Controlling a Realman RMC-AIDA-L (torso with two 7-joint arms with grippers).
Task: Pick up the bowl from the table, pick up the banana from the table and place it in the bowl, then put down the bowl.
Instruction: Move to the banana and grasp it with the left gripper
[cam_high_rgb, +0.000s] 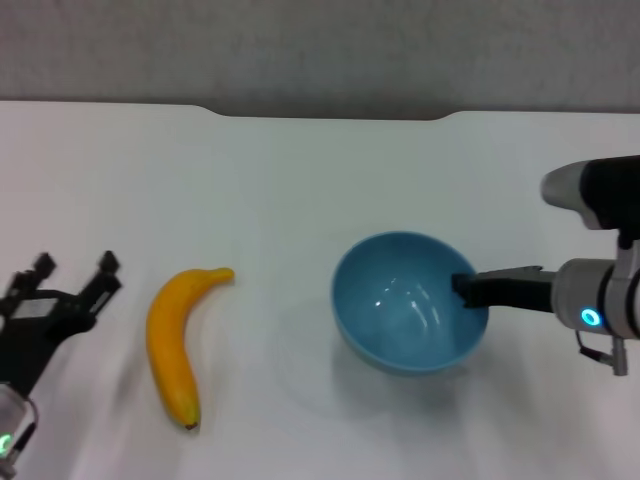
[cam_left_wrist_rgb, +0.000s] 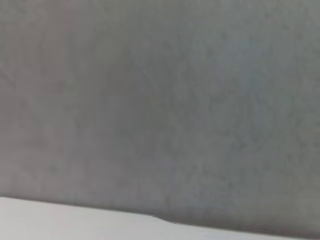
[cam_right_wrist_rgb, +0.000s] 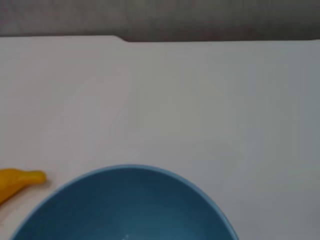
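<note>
**At the left edge a claw waits; at the right the bowl is gripped by its rim**

On the left of the table (cam_high_rgb: 300, 180) the left gripper (cam_high_rgb: 75, 285) hovers with its fingers spread wide and nothing between them, just beside the banana (cam_high_rgb: 176, 343). The banana lies flat on the white top, stem toward the far side and dark tip toward the robot. Well to its right is the bowl (cam_high_rgb: 405, 315), tilted, with the right gripper (cam_high_rgb: 468, 290) closed on its right rim.

The bowl pick-up looks to be in hand. Next, I judge, the left claw must close around the banana's middle.

Whether the bowl has left the surface cannot be told. The left wrist view shows only grey wall and a strip of table.
</note>
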